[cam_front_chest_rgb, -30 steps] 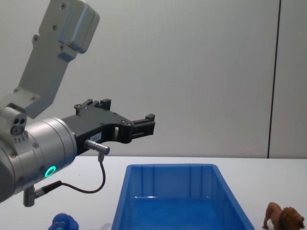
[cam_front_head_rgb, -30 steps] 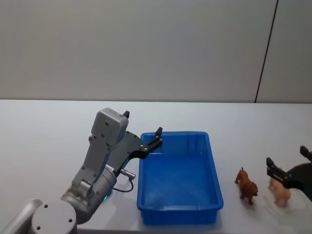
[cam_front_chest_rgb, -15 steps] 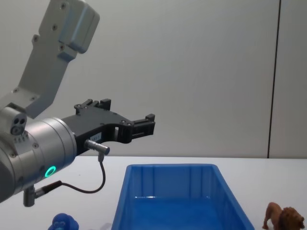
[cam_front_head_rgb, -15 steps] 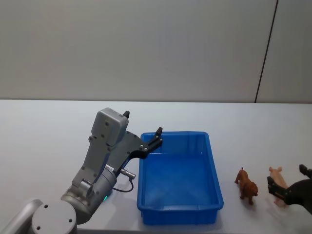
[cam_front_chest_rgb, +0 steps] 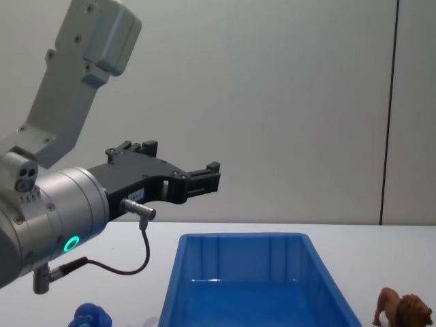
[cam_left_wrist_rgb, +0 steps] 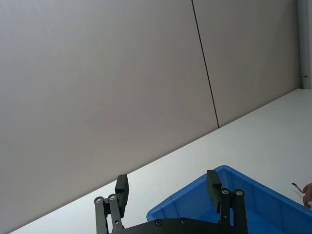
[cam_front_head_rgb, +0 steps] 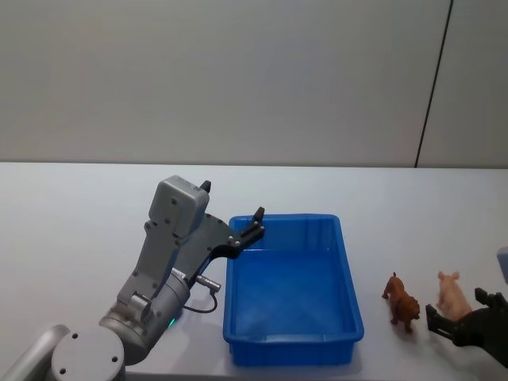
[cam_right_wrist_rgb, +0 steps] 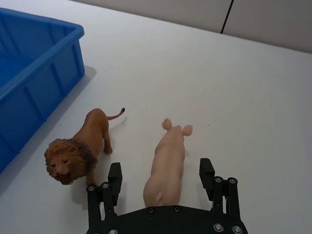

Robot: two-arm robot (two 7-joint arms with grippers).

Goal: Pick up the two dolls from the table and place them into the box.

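Chest view: blue doll (cam_front_chest_rgb: 90, 317) beside box (cam_front_chest_rgb: 242, 238).

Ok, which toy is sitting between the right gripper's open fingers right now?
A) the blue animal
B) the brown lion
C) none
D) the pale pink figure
D: in the right wrist view the rear of the pale pink figure lies between the open fingers of the right gripper, with gaps either side; the lion stands outside them.

Lion (cam_front_head_rgb: 402, 301), pink pig (cam_front_head_rgb: 451, 293) upright R of blue box (cam_front_head_rgb: 294, 352); blue doll (cam_front_chest_rgb: 91, 318) L.
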